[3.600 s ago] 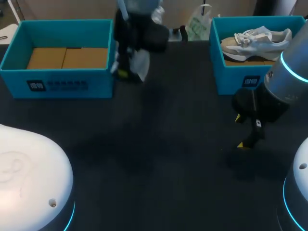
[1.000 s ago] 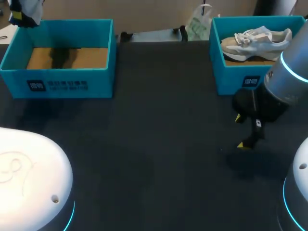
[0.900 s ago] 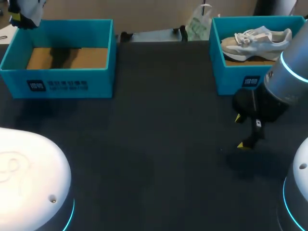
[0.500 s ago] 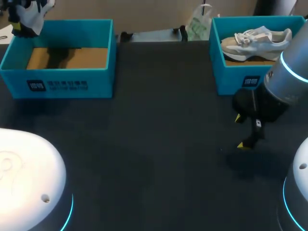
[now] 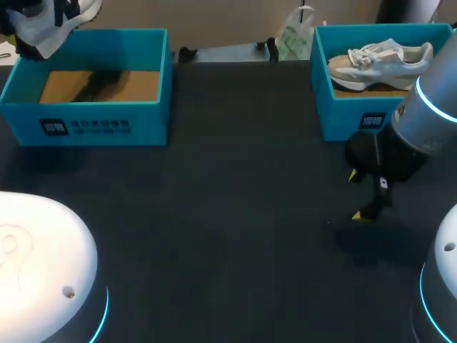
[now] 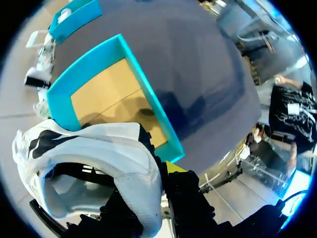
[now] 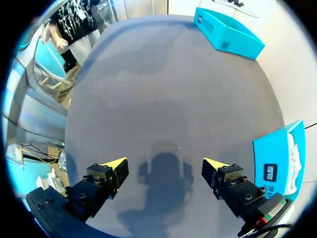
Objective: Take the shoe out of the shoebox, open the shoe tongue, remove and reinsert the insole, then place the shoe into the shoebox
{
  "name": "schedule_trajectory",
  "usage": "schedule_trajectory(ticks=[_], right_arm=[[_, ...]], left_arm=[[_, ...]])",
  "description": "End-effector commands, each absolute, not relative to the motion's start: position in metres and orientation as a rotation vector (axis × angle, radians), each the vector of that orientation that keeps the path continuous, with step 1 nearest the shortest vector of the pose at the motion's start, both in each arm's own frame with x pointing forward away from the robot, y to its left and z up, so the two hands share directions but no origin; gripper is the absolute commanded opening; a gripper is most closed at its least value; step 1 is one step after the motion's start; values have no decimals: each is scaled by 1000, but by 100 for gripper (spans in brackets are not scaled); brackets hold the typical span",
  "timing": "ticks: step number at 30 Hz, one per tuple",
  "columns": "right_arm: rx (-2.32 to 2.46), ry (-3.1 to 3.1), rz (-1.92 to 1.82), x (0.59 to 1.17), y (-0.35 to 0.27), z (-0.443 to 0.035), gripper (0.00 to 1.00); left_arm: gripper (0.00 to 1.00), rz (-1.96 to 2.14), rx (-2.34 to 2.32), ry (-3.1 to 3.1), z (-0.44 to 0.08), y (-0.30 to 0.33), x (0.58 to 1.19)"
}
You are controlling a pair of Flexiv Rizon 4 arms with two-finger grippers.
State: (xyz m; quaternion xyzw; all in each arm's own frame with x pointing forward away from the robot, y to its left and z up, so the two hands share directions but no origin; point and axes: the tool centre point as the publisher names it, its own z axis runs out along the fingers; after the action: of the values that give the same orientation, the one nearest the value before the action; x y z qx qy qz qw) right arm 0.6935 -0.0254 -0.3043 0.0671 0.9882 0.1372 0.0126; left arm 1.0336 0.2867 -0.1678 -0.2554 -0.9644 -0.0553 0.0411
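The matte charcoal-black tabletop is plain. The open teal cardboard shoebox at far left has a tan cardboard floor and a white printed mark on its near wall. The matching teal cardboard shoebox at far right bears the same white mark. In it lies a white lace-up sneaker with beige side panels. The other white mesh sneaker, at far left, shows black markings and a pale grey lining. The left gripper and right gripper are black with yellow tips. The right arm's silver-grey casing carries a glowing cyan ring.
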Motion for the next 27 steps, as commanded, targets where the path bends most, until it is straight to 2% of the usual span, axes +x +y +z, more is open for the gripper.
schedule_trajectory(ticks=[1, 4, 7, 16, 27], right_arm=[[210, 3078, 425, 693, -25, -305, 100], [210, 3078, 425, 693, -25, -305, 100], [210, 3078, 425, 693, -25, -305, 100], [210, 3078, 425, 693, -25, -305, 100], [210, 3078, 425, 693, -25, -305, 100]], left_arm=[[0, -165, -783, -2958, -166, 290, 1033], [0, -165, -783, -2958, -166, 290, 1033], [0, -181, -1029, -2897, -172, 279, 1033], [0, -167, -1763, -2560, -178, 301, 1066], [0, -144, -1786, -2543, -180, 300, 1069]])
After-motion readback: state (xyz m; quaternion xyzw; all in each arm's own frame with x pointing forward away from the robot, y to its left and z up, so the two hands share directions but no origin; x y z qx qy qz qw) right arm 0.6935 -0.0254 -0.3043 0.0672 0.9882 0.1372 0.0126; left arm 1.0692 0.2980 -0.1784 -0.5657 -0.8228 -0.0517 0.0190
